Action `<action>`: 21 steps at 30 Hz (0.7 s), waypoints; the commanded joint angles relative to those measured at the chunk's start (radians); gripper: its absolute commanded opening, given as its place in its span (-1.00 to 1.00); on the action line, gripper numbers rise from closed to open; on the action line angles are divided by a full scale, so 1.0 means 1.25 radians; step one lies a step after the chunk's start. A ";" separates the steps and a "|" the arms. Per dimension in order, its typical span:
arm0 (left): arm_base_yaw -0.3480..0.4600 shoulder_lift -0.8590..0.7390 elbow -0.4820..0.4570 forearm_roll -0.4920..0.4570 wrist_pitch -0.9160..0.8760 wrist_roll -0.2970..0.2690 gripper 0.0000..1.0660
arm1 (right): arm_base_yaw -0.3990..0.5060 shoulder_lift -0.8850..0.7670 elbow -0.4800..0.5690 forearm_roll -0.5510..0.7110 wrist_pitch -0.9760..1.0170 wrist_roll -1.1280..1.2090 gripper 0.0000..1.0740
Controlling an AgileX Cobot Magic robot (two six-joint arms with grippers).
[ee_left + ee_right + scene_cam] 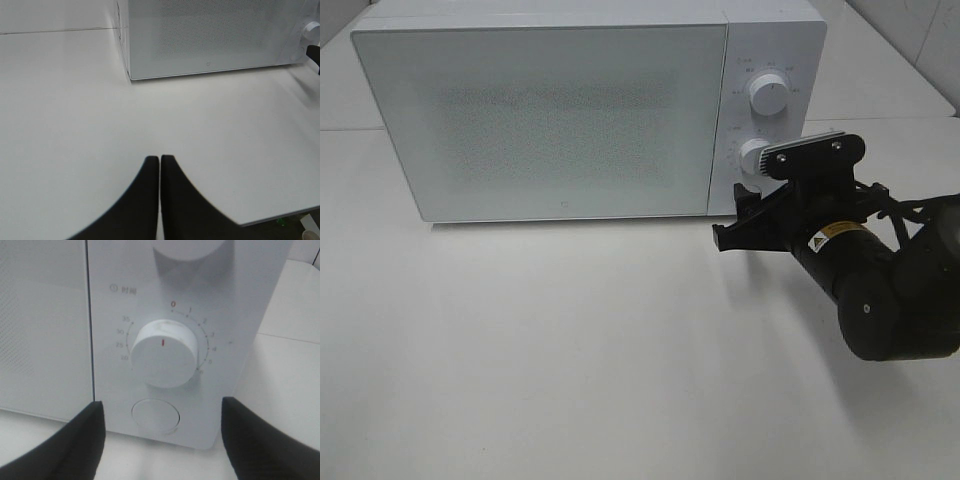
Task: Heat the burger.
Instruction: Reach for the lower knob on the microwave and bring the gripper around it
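Right wrist: right claw (161, 405) spread wide, empty, facing timer dial (165, 360) on microwave (250, 300); left claw (160, 159) pinched closed, empty.

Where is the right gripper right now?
Exterior high view, right side: the right gripper hangs open just in front of the microwave, facing its lower knob without touching it.
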 commanded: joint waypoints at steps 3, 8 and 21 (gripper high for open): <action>0.000 -0.005 0.003 -0.002 -0.010 0.000 -1.00 | -0.004 0.017 -0.004 0.008 -0.134 0.026 0.15; 0.000 -0.005 0.003 -0.002 -0.010 0.000 -1.00 | -0.005 0.022 -0.030 0.034 -0.133 0.045 0.15; 0.000 -0.005 0.003 -0.002 -0.010 0.000 -1.00 | -0.005 0.022 -0.093 0.033 -0.130 0.042 0.15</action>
